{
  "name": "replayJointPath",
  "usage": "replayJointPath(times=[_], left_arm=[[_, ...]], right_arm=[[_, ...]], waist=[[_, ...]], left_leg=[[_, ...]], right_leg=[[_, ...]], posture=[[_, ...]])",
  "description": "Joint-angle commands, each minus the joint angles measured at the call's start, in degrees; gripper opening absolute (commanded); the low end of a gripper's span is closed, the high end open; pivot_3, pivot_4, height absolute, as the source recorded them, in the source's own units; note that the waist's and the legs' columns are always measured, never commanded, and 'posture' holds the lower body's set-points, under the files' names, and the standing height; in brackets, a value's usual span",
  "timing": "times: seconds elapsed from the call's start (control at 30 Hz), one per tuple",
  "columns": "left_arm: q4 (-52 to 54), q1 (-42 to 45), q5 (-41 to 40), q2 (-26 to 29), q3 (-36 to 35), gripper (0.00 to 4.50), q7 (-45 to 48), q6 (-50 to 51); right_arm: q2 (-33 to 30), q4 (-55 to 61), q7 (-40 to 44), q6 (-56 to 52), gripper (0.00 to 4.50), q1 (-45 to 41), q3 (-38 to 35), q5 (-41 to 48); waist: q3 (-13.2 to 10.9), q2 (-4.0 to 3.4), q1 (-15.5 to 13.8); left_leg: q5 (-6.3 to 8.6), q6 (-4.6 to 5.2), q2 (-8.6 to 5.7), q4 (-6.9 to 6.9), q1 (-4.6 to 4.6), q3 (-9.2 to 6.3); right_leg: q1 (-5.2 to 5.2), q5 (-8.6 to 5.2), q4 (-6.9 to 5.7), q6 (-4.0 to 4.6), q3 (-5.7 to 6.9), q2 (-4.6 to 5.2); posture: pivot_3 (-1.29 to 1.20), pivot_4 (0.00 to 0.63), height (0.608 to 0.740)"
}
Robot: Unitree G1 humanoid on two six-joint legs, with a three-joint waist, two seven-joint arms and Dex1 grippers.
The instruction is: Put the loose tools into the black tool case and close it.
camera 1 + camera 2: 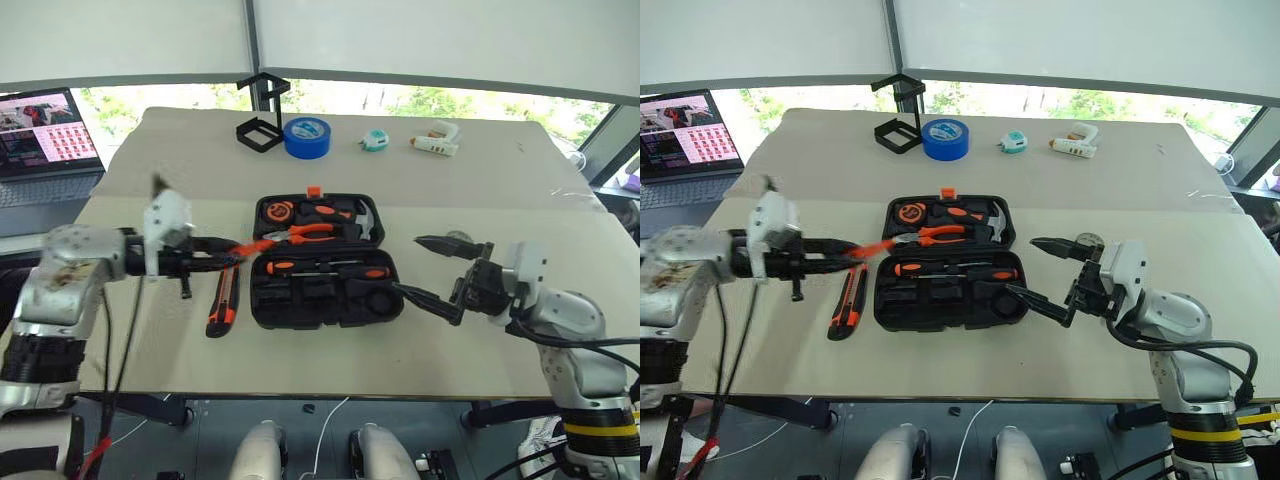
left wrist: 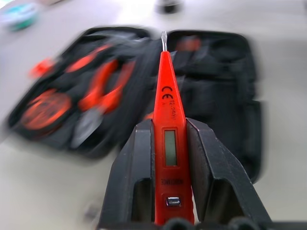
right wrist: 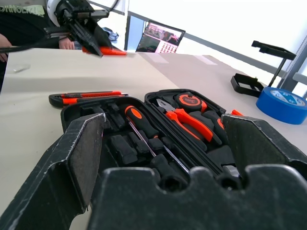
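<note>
Between the left gripper's (image 2: 170, 158) two black fingers sits the slim orange tester screwdriver (image 2: 169, 129), clamped at its display end, held above the table just left of the open black moulded tool case (image 1: 325, 262). Its long axis runs along the fingers, metal tip pointing right toward the case. To seat it well, I judge: line the shaft up with a free long recess, lower flat, release only once it rests. Black-orange utility knife (image 1: 222, 303) lies on the beige table (image 1: 480, 340) beside the case. Right gripper (image 1: 432, 268) hangs wide, empty, near the case's right edge.
</note>
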State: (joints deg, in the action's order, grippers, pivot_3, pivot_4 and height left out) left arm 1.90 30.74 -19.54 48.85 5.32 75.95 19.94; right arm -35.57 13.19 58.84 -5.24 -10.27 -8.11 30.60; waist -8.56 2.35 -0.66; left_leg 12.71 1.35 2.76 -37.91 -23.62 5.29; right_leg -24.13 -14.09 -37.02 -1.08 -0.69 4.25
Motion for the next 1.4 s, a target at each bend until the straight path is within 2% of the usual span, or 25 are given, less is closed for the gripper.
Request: replayJointPath(times=[0.03, 0.2, 0.53, 0.7, 0.97, 1.2, 1.23, 1.3, 1.4], left_arm=[[1.17, 3.17, 5.52, -1.67, 5.86, 0.49, -2.49, 2.17], [-1.96, 5.49, 12.71, -3.70, 11.30, 0.49, -5.29, 0.71], [-5.14, 8.74, 14.99, -9.73, 13.12, 0.49, -7.92, 5.81], [-5.75, 10.13, 18.38, -9.50, 15.76, 0.49, -8.19, 7.39], [-4.02, 10.40, 22.93, -5.87, 20.17, 0.49, -4.78, 8.96], [-3.05, 9.70, 21.91, -6.33, 19.42, 0.49, -4.81, 12.73], [-2.91, 9.23, 19.10, -8.07, 17.53, 0.49, -4.95, 14.10], [-3.40, 8.91, 13.69, -11.73, 12.58, 1.50, -6.27, 17.24], [-4.91, 8.50, 12.91, -10.18, 10.65, 2.62, -3.41, 9.11]], right_arm=[[-2.60, 3.75, 1.13, -1.40, 4.50, -0.05, -0.90, 1.15], [-5.80, 7.13, -1.62, -9.27, 4.50, -0.12, -0.78, 2.24], [-6.74, 6.51, -2.12, -10.02, 4.50, 0.60, -0.52, 0.18], [-6.35, 6.26, -1.48, -9.35, 4.50, 1.80, -0.79, 0.06], [-5.29, 5.95, -1.64, -8.37, 4.50, 2.56, -0.36, -0.27], [-4.49, 6.11, -2.08, -8.46, 4.50, 2.50, 0.02, -0.67], [-4.33, 6.11, -2.19, -8.58, 4.50, 2.36, 0.21, -0.79], [-4.05, 6.19, -2.41, -8.93, 4.50, 2.17, 0.41, -0.78], [-4.04, 6.53, -2.29, -9.65, 4.50, 2.40, 0.57, -0.42]], waist=[[-0.01, -0.01, 0.19], [-0.01, 0.00, 0.57], [-0.02, 0.01, 0.05], [-0.02, 0.01, 0.05], [-0.02, 0.01, 0.35], [-0.02, 0.01, 0.85], [-0.01, 0.01, 0.86], [-0.01, -0.01, 0.76], [-0.02, 0.01, 0.52]], left_leg=[[0.00, 0.00, 0.02, 0.00, 0.00, 0.00], [0.00, 0.00, 0.09, 0.00, -0.06, -0.12], [0.00, 0.01, 0.04, -0.10, -0.15, -0.15], [0.00, 0.01, 0.04, -0.12, -0.16, -0.21], [0.01, 0.02, 0.06, -0.16, -0.12, -0.26], [0.01, 0.02, 0.10, -0.16, -0.10, -0.38], [0.01, 0.02, 0.10, -0.16, -0.10, -0.38], [0.01, 0.02, 0.09, -0.16, -0.09, -0.39], [0.01, 0.03, 0.08, -0.26, -0.18, -0.43]], right_leg=[[-0.03, 0.00, -0.02, 0.00, -0.01, -0.04], [-0.09, 0.00, -0.02, 0.00, -0.05, -0.18], [-0.09, 0.00, -0.01, -0.02, -0.02, -0.14], [-0.08, 0.00, -0.01, -0.03, -0.01, -0.16], [-0.04, 0.00, -0.05, -0.03, -0.02, -0.20], [-0.04, 0.00, -0.06, -0.03, -0.05, -0.26], [-0.04, 0.00, -0.06, -0.03, -0.06, -0.26], [-0.04, 0.00, -0.07, -0.03, -0.06, -0.24], [-0.06, 0.00, -0.08, -0.03, 0.00, -0.22]], posture=[[0.00, 0.150, 0.740], [0.00, 0.150, 0.740], [0.00, 0.150, 0.740], [0.00, 0.150, 0.740], [0.00, 0.150, 0.740], [0.00, 0.150, 0.740], [0.00, 0.150, 0.740], [0.00, 0.150, 0.740], [0.00, 0.150, 0.740]])
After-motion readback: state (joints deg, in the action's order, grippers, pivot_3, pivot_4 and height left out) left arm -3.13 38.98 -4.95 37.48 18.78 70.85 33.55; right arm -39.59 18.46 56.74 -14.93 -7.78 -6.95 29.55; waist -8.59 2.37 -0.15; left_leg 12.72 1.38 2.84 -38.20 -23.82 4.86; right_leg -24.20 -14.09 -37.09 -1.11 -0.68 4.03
